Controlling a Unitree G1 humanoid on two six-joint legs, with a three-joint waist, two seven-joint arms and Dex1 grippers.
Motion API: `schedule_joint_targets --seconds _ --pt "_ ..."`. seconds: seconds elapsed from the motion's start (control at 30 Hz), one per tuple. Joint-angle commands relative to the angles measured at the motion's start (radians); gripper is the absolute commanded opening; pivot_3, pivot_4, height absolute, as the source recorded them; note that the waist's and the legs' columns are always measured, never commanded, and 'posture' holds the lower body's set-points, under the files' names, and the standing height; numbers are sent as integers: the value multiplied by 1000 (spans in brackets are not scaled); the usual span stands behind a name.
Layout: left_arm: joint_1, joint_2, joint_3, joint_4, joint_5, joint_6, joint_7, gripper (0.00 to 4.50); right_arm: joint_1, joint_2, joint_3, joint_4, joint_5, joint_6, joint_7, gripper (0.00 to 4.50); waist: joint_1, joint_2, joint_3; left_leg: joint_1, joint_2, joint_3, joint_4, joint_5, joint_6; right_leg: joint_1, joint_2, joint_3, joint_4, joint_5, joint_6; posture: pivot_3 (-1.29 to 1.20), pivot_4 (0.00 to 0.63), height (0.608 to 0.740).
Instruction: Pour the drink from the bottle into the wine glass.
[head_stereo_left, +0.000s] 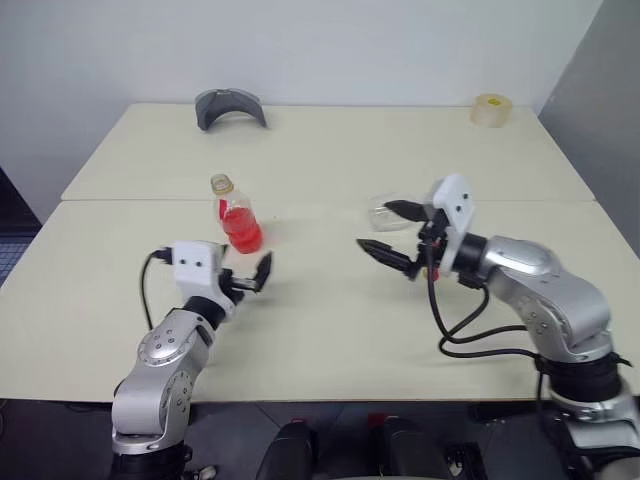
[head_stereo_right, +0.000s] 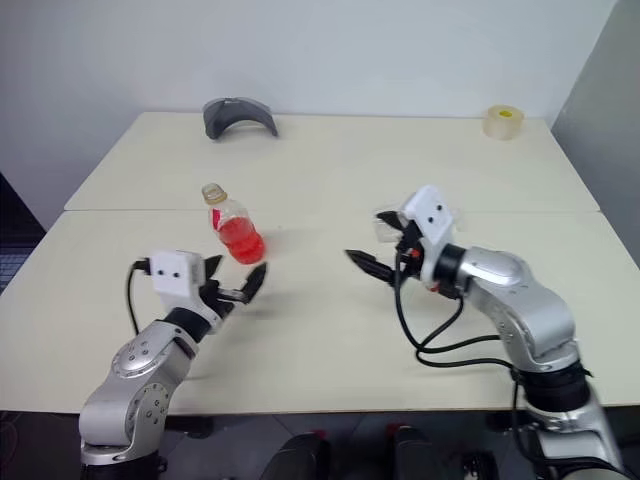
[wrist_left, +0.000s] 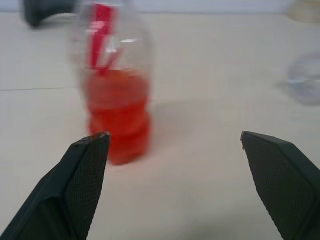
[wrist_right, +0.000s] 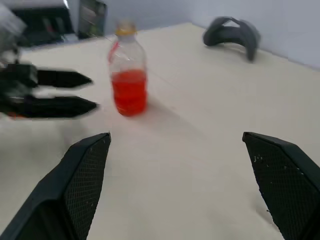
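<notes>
I have the left gripper (head_stereo_left: 250, 279) held low and level over the table (head_stereo_left: 330, 330), fingers spread wide and empty, just short of the bottle (head_stereo_left: 237, 216), which stands upright near the table's middle seam with the drink (head_stereo_left: 242, 231) filling its lower half. My right gripper (head_stereo_left: 392, 230) hangs above the table with its forearm angled in from the right, also wide apart and holding nothing, and the wine glass (head_stereo_left: 383, 213) shows right behind its fingers, too blurred for me to tell how it sits. At the far edge sit a grey curved object (head_stereo_left: 230, 107) and a roll of tape (head_stereo_left: 491, 110), both well apart from the arms, with bare tabletop between the two grippers.
</notes>
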Motion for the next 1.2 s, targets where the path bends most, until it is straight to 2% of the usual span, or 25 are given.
schedule_joint_targets --seconds 0.03,0.17,0.37,0.77,0.97,1.2 --pt "-51 71 -38 -66 -77 26 -124 4482 4 -80 14 150 -216 -195 -46 4500 0 0 0 0 0 1 0 0 0 0 0 1 0 0 0 0 150 740" --pt "-124 140 -118 -22 -72 -25 -257 4482 -64 -152 122 421 -523 -495 -162 4500 -8 0 0 2 1 3 -1 1 -2 0 1 2 1 0 0 0 150 740" --pt "-196 101 -167 51 -44 -63 -262 4482 -193 -121 225 685 -756 -737 -268 4500 -16 0 0 3 4 8 -2 2 -4 0 2 4 1 0 -1 0 150 740" --pt "-174 45 -171 43 -11 -61 -182 4482 -382 30 288 1058 -888 -903 -307 4500 -13 0 0 2 4 8 -1 2 -4 0 1 4 1 0 -1 0 150 740" --pt "-190 17 -175 57 9 -63 -142 4482 -493 77 343 1306 -973 -927 -380 4500 -14 0 0 2 3 9 -1 2 -4 0 1 5 1 0 -1 0 150 740" --pt "-200 1 -174 54 15 -48 -120 4482 -577 127 377 1481 -1025 -921 -430 4500 -15 0 0 3 4 9 -1 2 -4 0 1 5 1 0 -1 0 150 740"
